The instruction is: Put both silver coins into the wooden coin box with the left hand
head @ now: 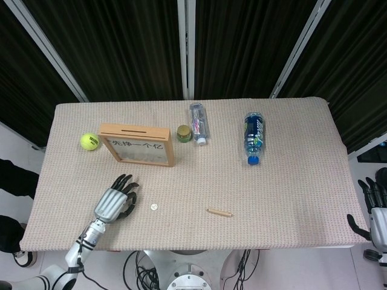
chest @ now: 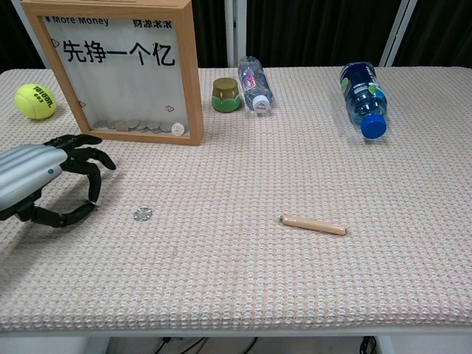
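- A bench (head: 290, 181) covered in beige woven cloth, seen from above and from chest height.
- The left hand (chest: 33, 181) hovers low near the front left edge, its dark fingers (chest: 88, 173) curled downward, thumb and index fingertips together, holding nothing.
- One silver coin (chest: 142, 214) lies flat on the cloth just right of those fingertips, not touching them.
- The wooden coin box (chest: 122, 70) stands upright behind the hand, with coins piled at the bottom behind its clear front.
- A tennis ball (chest: 35, 101) sits left of the box.
- A small green-and-gold jar (chest: 226, 95), two plastic bottles lying down, and a wooden stick (chest: 313, 224) lie to the right.
- The right hand (head: 375, 208) hangs off the bench's right edge, fingers apart and empty.
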